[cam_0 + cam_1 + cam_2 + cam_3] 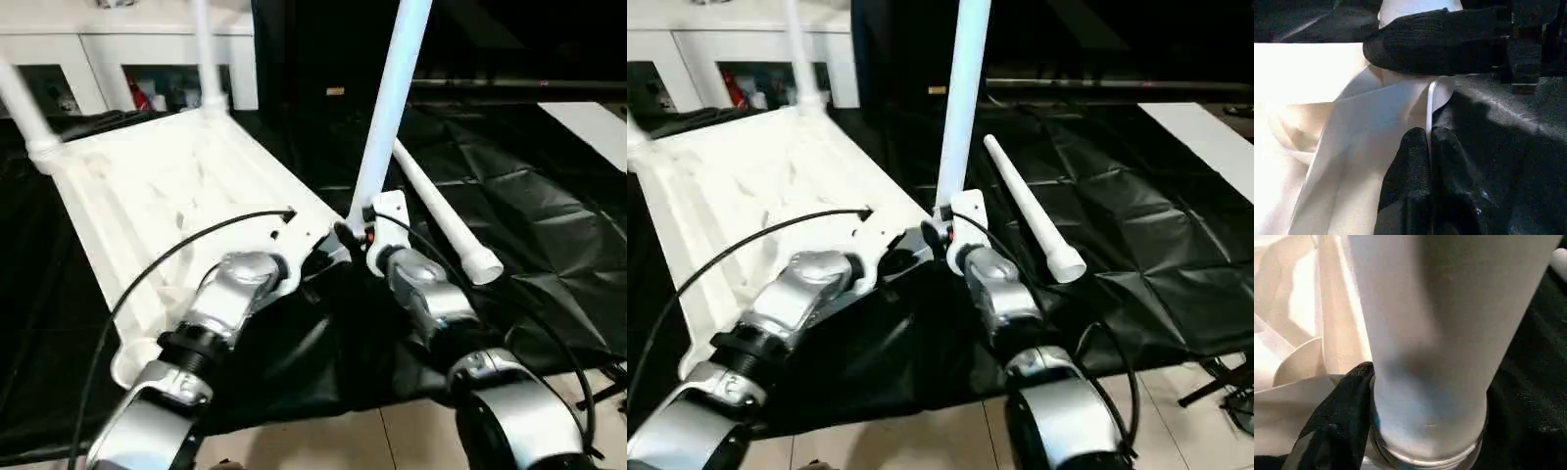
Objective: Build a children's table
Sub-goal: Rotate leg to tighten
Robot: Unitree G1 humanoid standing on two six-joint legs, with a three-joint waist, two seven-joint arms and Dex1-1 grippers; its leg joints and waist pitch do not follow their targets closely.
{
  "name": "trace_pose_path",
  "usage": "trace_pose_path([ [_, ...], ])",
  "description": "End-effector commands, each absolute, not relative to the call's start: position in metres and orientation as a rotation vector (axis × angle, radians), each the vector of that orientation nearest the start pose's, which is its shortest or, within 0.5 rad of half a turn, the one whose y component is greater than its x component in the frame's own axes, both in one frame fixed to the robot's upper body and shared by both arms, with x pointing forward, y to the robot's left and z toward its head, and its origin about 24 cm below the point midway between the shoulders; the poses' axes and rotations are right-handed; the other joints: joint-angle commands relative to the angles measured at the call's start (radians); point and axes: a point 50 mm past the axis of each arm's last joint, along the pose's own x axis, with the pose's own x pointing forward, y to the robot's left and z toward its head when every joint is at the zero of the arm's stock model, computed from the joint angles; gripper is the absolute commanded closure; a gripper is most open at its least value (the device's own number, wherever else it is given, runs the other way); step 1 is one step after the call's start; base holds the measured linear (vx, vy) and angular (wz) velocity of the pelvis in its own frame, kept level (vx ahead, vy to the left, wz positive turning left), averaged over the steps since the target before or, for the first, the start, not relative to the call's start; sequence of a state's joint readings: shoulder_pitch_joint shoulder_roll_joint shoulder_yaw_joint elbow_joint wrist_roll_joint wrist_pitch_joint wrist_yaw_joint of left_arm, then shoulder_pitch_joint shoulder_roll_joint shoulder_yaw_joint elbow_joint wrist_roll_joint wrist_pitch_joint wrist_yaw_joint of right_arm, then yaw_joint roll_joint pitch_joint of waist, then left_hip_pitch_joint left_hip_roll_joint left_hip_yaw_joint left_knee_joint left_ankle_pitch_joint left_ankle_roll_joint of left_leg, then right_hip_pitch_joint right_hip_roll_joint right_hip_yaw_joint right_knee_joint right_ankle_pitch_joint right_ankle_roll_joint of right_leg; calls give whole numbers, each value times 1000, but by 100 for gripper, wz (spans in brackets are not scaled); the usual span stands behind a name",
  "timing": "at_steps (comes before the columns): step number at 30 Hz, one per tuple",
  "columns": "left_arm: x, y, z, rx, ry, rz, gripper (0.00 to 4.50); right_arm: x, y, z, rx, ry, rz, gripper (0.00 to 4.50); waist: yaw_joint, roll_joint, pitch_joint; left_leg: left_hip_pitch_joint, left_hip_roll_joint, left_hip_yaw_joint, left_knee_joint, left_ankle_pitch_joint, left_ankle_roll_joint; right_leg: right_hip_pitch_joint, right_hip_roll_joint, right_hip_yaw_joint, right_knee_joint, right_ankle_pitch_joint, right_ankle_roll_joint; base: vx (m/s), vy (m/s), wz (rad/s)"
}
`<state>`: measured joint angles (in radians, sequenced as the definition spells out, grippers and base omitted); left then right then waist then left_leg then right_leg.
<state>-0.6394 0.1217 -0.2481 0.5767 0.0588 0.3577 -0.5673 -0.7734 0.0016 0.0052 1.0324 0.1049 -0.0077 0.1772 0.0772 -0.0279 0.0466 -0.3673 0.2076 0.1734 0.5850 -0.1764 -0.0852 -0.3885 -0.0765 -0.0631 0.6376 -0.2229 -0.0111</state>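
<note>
The children's table top [147, 206] lies upside down on the black-covered work table. Two white legs [24, 108] [204, 59] stand in its far corner sockets. A third leg [392, 108] stands upright at the near right corner, and my right gripper [942, 227] is shut around its base; one of its fingers [1440, 41] wraps across the tube. My left gripper [1429, 134] is just left of that corner, shut on the thin rim of the table top. A fourth leg [446, 230] lies loose on the cloth to the right.
Black cloth [529, 196] covers the work table, with its front edge and pale floor [392, 436] close to my arms. A white glass-door cabinet [98, 49] stands behind the table top. A white board [598, 122] lies at the far right.
</note>
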Motion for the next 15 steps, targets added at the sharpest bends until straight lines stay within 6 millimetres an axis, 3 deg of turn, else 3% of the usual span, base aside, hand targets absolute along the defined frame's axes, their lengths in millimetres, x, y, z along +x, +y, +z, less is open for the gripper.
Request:
trace_pose_path([
  [1,341,81,47,293,401,-750,450,359,-80,25,58,349,374,141,4,-5,-61,5,19,1,-63,-125,33,48,-63,46,-74,-24,-205,0,0,0],
  [3,340,82,47,304,393,-757,450,360,-79,27,65,336,383,106,5,-5,-60,5,20,-1,-64,-133,33,48,-64,46,-76,-43,-198,0,0,0],
  [12,336,91,52,351,338,-872,450,363,-92,44,-21,210,560,38,6,-6,-60,4,21,1,-61,-117,58,48,-64,46,-73,-17,-217,0,0,0],
  [14,335,93,54,355,324,-896,450,359,-97,44,-69,198,642,21,12,-6,-60,3,24,1,-60,-115,63,49,-64,45,-73,-12,-213,0,0,0],
  [15,331,95,57,354,298,-958,450,351,-108,43,-144,185,765,21,17,-7,-61,3,24,1,-60,-113,69,51,-64,44,-73,-3,-213,0,0,0],
])
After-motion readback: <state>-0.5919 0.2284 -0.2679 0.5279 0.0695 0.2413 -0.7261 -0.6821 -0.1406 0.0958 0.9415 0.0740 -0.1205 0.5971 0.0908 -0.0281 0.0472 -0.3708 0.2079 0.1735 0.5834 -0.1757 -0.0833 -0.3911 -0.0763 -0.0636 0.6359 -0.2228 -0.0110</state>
